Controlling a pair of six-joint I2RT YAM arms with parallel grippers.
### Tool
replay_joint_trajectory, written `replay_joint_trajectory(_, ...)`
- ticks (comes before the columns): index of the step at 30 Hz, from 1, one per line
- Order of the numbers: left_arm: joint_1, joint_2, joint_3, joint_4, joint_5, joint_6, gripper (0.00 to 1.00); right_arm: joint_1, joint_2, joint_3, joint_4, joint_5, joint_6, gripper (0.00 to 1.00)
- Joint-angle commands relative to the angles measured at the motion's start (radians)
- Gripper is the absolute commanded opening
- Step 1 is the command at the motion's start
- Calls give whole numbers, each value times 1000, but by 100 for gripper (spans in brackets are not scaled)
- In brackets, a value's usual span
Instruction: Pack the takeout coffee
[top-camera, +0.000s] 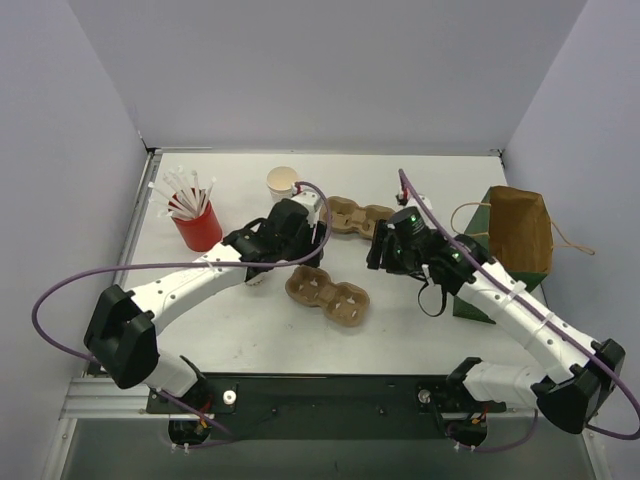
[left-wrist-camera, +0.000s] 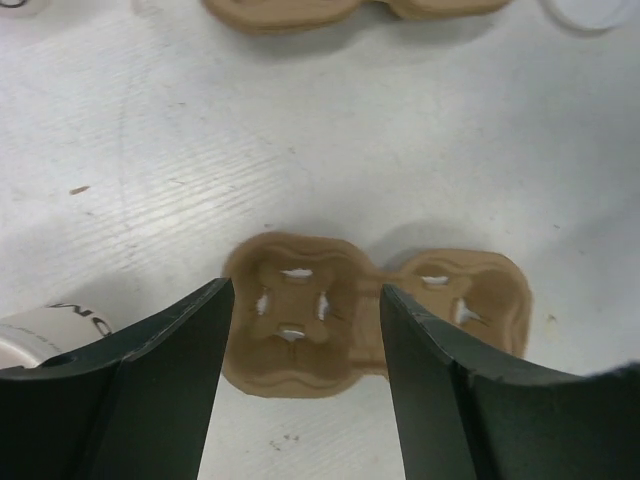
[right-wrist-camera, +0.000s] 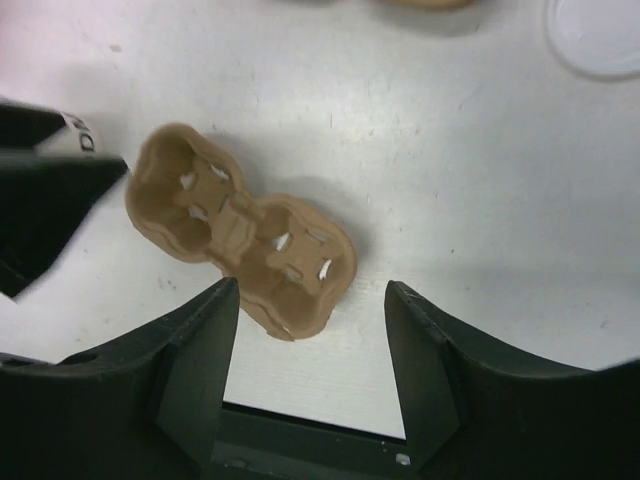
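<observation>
A white paper cup with dark print (left-wrist-camera: 45, 335) shows at the lower left of the left wrist view, partly behind my left finger. I cannot tell if it has a lid. It peeks out behind the left gripper in the right wrist view (right-wrist-camera: 78, 133). My left gripper (left-wrist-camera: 305, 290) is open and empty above a brown two-cup carrier (left-wrist-camera: 300, 310). From above it (top-camera: 298, 262) hangs over that carrier (top-camera: 327, 293). My right gripper (right-wrist-camera: 312, 285) is open and empty, with the carrier (right-wrist-camera: 240, 235) near its left finger. From above it (top-camera: 380, 250) is right of the carrier.
A loose round white lid (right-wrist-camera: 595, 35) lies on the table. A second brown carrier (top-camera: 355, 215) lies farther back. A lidless white cup (top-camera: 283, 182) and a red cup of white straws (top-camera: 195, 222) stand at the back left. The green-and-brown paper bag (top-camera: 518, 235) stands open at the right.
</observation>
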Motion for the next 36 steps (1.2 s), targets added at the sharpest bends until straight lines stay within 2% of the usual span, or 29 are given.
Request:
replay_joint_trajectory(1, -97, -24, 10, -40, -14, 7, 71, -104, -20, 139, -108, -68, -116, 57)
replay_joint_trajectory(6, -137, 49, 22, -58, -4, 21, 80, -136, -53, 236, -161, -43, -146, 62)
replay_joint_trajectory(8, -162, 98, 42, -116, -28, 33, 83, -149, -71, 244, -165, -30, -145, 63)
replay_joint_trajectory(10, -166, 123, 62, -151, -40, 42, 84, -156, -80, 262, -177, -30, -140, 63)
replay_joint_trajectory(16, -171, 158, 46, -118, 33, 88, 87, -162, -117, 267, -195, -11, -125, 65)
replay_joint_trajectory(30, -172, 295, 135, -142, 86, 105, 88, -173, -86, 346, -270, 45, -134, 67)
replay_joint_trajectory(36, -180, 316, 154, -142, 76, 91, 79, -193, -86, 360, -306, 71, -143, 67)
